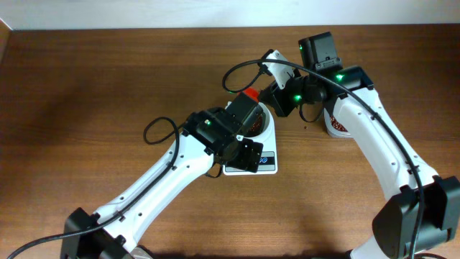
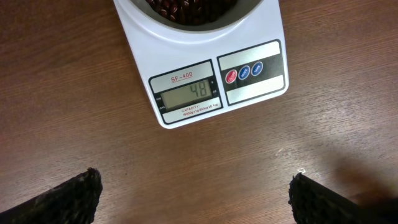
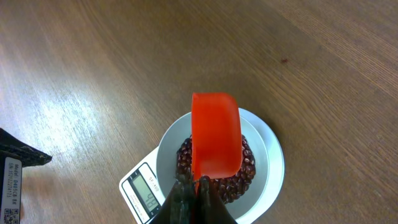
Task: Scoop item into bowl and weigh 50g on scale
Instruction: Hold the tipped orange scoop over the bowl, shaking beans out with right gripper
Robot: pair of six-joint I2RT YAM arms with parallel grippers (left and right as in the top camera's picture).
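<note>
Holding scoop [image 3: 216, 134] in clenched right tool [image 3: 198, 186] over bowl [image 3: 267, 148] on scale [image 2: 140, 50], likely for topping up beans [image 3: 247, 168]; 48 shown. Aiming released left tool [image 2: 196, 198] at display [image 2: 186, 94].

Two robot arms, each with smooth white shells on the long links and black housings at the joints. The left arm [image 1: 162, 176] has a thin black cable [image 1: 153, 129] looping free beside its black wrist block, where a small green light [image 1: 208, 122] glows. The right arm [image 1: 384, 147] has a black wrist cable [image 1: 241, 70] arching off it, green lights of its own, and a boxy black camera module [image 1: 318, 50]. The base end of each arm is a bulky black block. The left tool [image 2: 196, 196] has black fingers [image 2: 65, 199] with a rough, pebbled surface. The right tool [image 3: 196, 190] is a similar dark, matte colour.
</note>
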